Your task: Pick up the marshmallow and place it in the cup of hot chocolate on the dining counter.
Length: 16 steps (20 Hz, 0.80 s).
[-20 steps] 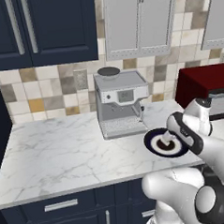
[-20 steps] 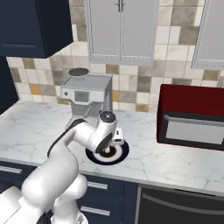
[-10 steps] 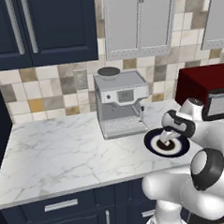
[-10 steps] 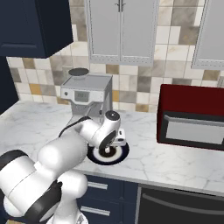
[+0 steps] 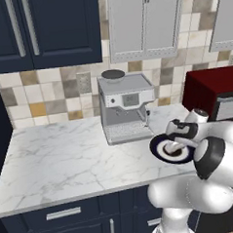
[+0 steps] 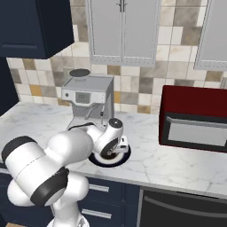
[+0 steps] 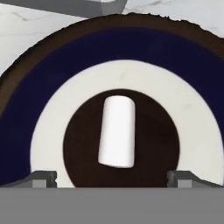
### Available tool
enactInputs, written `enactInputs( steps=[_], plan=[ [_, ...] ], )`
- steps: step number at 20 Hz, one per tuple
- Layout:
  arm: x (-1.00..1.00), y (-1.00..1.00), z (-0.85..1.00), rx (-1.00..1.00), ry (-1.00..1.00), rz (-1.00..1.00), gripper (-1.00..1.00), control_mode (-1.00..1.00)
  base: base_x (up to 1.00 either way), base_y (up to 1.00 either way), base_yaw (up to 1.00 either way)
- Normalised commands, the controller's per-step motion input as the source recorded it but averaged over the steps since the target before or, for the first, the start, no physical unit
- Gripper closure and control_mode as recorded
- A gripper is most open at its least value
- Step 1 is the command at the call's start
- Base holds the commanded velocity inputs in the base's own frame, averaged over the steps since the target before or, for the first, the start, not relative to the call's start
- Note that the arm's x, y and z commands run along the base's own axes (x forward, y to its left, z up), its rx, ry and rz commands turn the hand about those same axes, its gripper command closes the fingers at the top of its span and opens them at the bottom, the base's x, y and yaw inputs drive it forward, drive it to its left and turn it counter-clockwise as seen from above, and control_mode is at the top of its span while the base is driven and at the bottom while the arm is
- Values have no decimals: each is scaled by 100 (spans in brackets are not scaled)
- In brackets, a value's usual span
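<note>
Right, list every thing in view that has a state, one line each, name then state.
marshmallow: lying on its side in the dark centre of the plate, not gripped.
plate: flat on the marble worktop, in front of the coffee machine.
gripper: open, over the plate, the marshmallow just ahead of the fingertips.
coffee machine: upright against the backsplash.
microwave: door shut.
upper cabinets: doors shut.

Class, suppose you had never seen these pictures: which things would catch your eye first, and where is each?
The bulky white arm fills the foreground, bent down over a round navy plate near the front edge of the marble worktop. In the hand view a whitish marshmallow lies on the plate's dark centre, just beyond the open jaws. Behind stand a grey coffee machine and, right of it, a dark red microwave.
</note>
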Motion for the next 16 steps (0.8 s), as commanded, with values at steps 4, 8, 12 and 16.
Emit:
enactInputs(
  steps=[4, 8, 12, 16],
  plan=[
    [11, 0, -13, 0, 0, 0, -100, -100, 0, 0, 0],
    [18, 0, -11, 0, -2, 0, -100, -100, 0, 0, 0],
    [16, 0, -13, 0, -3, 0, -100, -100, 0, 0, 0],
    [10, 0, -15, 0, -2, 0, -100, -100, 0, 0, 0]
  ],
)
